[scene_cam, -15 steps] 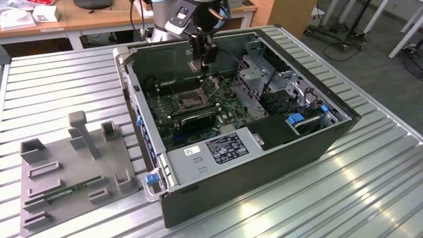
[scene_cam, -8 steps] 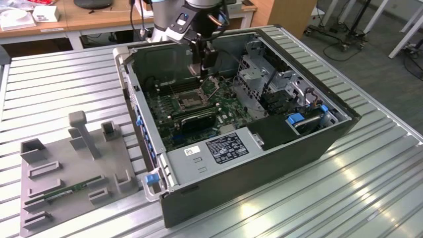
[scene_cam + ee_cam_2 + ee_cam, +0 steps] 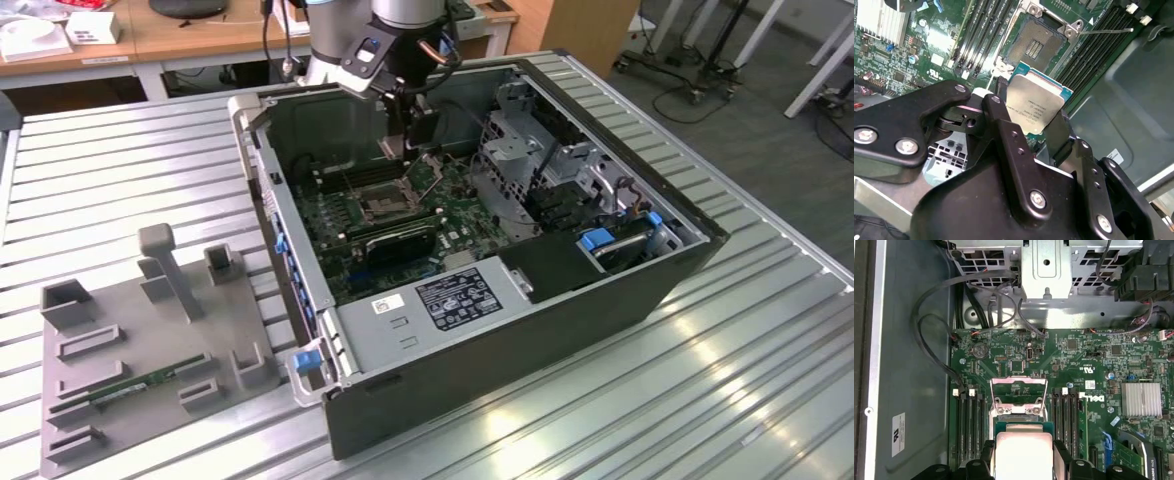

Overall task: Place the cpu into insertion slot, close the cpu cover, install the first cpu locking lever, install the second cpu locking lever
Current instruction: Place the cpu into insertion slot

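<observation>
Here the hand [image 3: 1030,119] has its two black fingers [image 3: 1002,116] pinched on opposite edges of the cpu [image 3: 1036,106], holding the chip metal side up in the air just above the insertion slot [image 3: 1037,44] and not yet touching it. The slot lies bare and dark on the green motherboard [image 3: 1079,355], and in the first wrist view the cpu cover [image 3: 1019,388] stands swung up at the slot's far edge, so the opening is free. Long black memory slots [image 3: 970,425] run along both sides of the slot, and a thin wire lever [image 3: 1104,31] sticks out beside it. In the exterior view the hand [image 3: 407,140] reaches down into the open computer case [image 3: 534,330], directly over the slot [image 3: 387,205]. To seat the chip well, its edges should be squared to the slot's silvery rim and its face kept level. It should come down straight rather than slide across the contacts, clear of cover and lever, with the grip held until it rests flat.
</observation>
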